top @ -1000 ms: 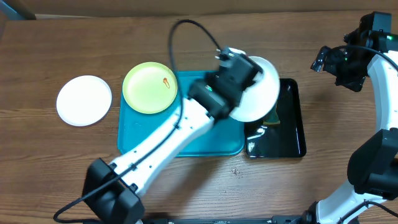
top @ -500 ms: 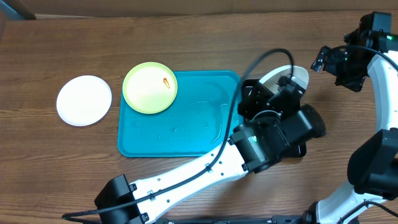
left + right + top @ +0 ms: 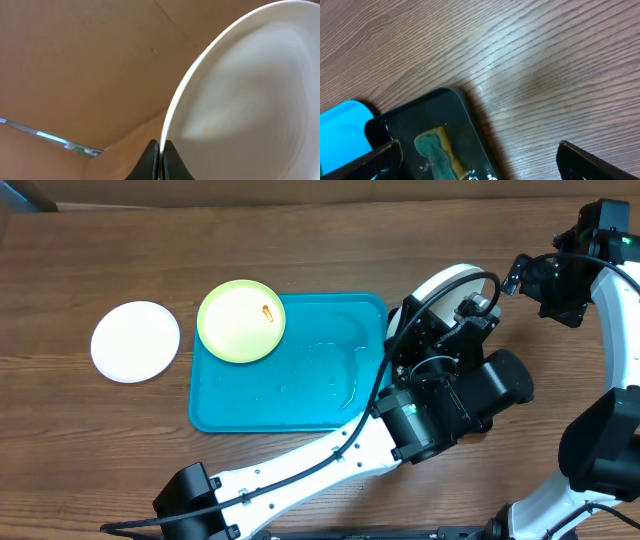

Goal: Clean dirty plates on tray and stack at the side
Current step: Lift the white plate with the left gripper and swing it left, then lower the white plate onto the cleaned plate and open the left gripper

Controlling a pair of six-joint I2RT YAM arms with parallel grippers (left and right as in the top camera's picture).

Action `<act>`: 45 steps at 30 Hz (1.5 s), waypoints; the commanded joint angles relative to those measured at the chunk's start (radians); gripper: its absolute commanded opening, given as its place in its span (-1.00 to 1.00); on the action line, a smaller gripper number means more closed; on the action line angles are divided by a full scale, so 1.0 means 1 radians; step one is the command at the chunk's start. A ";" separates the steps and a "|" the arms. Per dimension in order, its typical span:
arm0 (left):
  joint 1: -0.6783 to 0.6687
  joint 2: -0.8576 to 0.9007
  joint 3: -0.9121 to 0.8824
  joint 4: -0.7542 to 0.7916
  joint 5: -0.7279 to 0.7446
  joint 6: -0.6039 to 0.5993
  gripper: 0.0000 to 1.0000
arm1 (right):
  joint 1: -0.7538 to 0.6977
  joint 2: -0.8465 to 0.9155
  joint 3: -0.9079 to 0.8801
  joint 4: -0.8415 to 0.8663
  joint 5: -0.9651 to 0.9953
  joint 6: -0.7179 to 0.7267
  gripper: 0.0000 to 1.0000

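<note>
From overhead, the turquoise tray (image 3: 290, 380) lies on the wooden table (image 3: 120, 450); the yellow-green plate (image 3: 241, 320) with an orange smear (image 3: 267, 312) sits over its top-left corner, partly on the rim, and the rest of the tray is bare and wet. A white plate (image 3: 135, 341) lies alone on the wood, left of the tray. The left gripper (image 3: 470, 308) holds a second white plate (image 3: 440, 285) on edge, just beside the tray's right rim. The right gripper (image 3: 540, 280) hovers far right over free wood. In the left wrist view, the fingers (image 3: 151, 155) are closed tight on this plate's rim (image 3: 172, 120). In the right wrist view, the fingers (image 3: 375, 160) stand wide apart, holding nothing, above the black tray (image 3: 435, 135), which contains a green sponge (image 3: 434, 150).
</note>
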 commanded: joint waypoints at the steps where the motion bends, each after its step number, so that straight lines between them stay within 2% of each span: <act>1: -0.005 -0.013 0.027 0.042 -0.103 0.023 -0.92 | -0.004 -0.014 0.010 0.005 -0.001 0.001 1.00; 7: -0.005 -0.013 0.027 0.027 -0.017 -0.073 -0.92 | -0.004 -0.014 0.010 0.005 -0.001 0.001 1.00; 9: -0.005 -0.013 0.027 0.011 -0.002 -0.137 -0.92 | -0.004 -0.014 0.010 0.005 -0.001 0.001 1.00; 12: 0.014 -0.013 0.027 -0.064 0.143 -0.229 -0.92 | -0.004 -0.014 0.010 0.005 -0.001 0.001 1.00; 16: 0.091 -0.013 0.027 -0.189 0.378 -0.423 -0.92 | -0.004 -0.014 0.010 0.005 -0.001 0.001 1.00; 21: 0.312 -0.013 0.027 -0.306 0.785 -0.592 -0.92 | -0.004 -0.014 0.010 0.005 -0.001 0.001 1.00; 22: 0.425 -0.013 0.027 -0.345 0.939 -0.627 -0.92 | -0.004 -0.014 0.010 0.005 -0.001 0.001 1.00; 24: 0.556 -0.013 0.027 -0.387 1.091 -0.648 -0.92 | -0.004 -0.014 0.010 0.005 -0.001 0.001 1.00; 29: 0.889 -0.013 0.027 -0.484 1.338 -0.657 -0.92 | -0.004 -0.014 0.010 0.005 -0.001 0.001 1.00; 31: 1.024 -0.013 0.027 -0.531 1.378 -0.657 -0.92 | -0.004 -0.014 0.010 0.005 -0.001 0.001 1.00; 39: 1.494 -0.013 0.027 -0.661 1.342 -0.642 -0.91 | -0.004 -0.014 0.010 0.005 -0.001 0.001 1.00; 45: 1.711 -0.013 0.026 -0.668 1.276 -0.637 -0.92 | -0.004 -0.014 0.010 0.005 -0.001 0.001 1.00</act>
